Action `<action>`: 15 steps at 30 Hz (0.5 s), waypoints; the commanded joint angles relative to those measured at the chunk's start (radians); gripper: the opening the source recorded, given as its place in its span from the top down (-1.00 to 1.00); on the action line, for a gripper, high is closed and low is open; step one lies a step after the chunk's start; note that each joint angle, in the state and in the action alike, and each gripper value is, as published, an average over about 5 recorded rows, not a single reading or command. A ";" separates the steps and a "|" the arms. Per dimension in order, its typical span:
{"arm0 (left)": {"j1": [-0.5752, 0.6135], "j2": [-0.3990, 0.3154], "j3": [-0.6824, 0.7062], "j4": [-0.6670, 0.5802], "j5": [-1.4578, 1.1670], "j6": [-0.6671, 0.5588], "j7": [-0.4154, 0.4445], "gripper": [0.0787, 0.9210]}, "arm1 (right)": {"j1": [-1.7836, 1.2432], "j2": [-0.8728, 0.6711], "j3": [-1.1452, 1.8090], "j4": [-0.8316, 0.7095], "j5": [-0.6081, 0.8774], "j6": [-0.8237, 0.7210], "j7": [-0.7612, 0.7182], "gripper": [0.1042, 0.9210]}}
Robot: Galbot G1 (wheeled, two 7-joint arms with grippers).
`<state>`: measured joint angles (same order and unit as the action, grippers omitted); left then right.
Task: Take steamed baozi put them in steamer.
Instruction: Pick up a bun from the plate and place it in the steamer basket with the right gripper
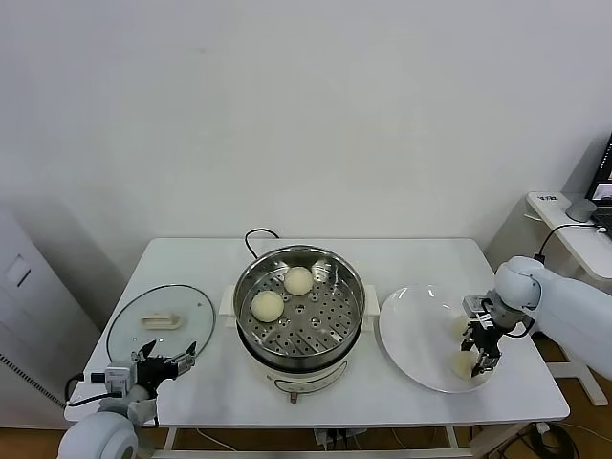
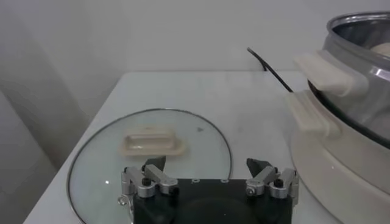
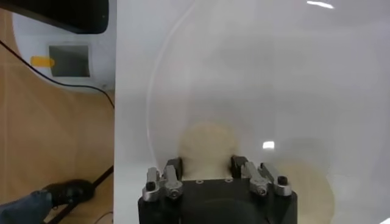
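Right end effector (image 1: 481, 353) clenched on a bun (image 3: 206, 146) on the plate (image 1: 413, 335); two buns sit in the steamer (image 1: 300, 308). Soft dough may squash or slip during lift. Left end effector (image 1: 163, 366) idle, released, by the lid (image 1: 160, 320).

My right tool (image 1: 480, 352) is angled down, fingers pinched on a bun (image 1: 463, 363). Left tool (image 1: 170, 363) is raised over the tabletop's near-left corner, fingers spread wide.

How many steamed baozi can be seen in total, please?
4. Two baozi lie in the steamer, one at the back and one toward its left. Two are on the white plate: one between the right gripper's fingers, one behind it.
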<state>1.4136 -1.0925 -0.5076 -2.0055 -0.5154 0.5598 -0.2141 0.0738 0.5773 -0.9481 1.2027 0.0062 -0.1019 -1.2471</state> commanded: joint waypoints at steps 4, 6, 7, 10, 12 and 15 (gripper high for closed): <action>0.001 -0.002 0.001 -0.001 0.002 0.000 -0.001 -0.77 | 0.494 0.089 -0.205 0.057 0.198 0.066 -0.004 0.05; 0.003 -0.002 0.001 -0.002 0.002 0.000 -0.001 -0.77 | 0.550 0.148 -0.224 0.050 0.258 0.123 0.000 0.05; 0.004 -0.002 0.001 -0.003 0.002 0.000 -0.001 -0.77 | 0.576 0.178 -0.234 0.046 0.294 0.152 0.002 0.05; 0.006 -0.003 0.002 -0.007 0.003 -0.001 -0.001 -0.77 | 0.619 0.261 -0.241 0.035 0.366 0.239 0.005 0.04; 0.007 -0.003 0.002 -0.010 0.003 0.000 -0.002 -0.77 | 0.627 0.307 -0.228 0.034 0.384 0.284 0.004 0.03; 0.009 0.000 0.002 -0.012 0.003 -0.001 -0.002 -0.77 | 0.636 0.371 -0.214 0.037 0.398 0.341 -0.004 0.03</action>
<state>1.4212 -1.0953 -0.5055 -2.0162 -0.5128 0.5596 -0.2154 0.5183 0.7514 -1.1148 1.2337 0.2491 0.0569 -1.2471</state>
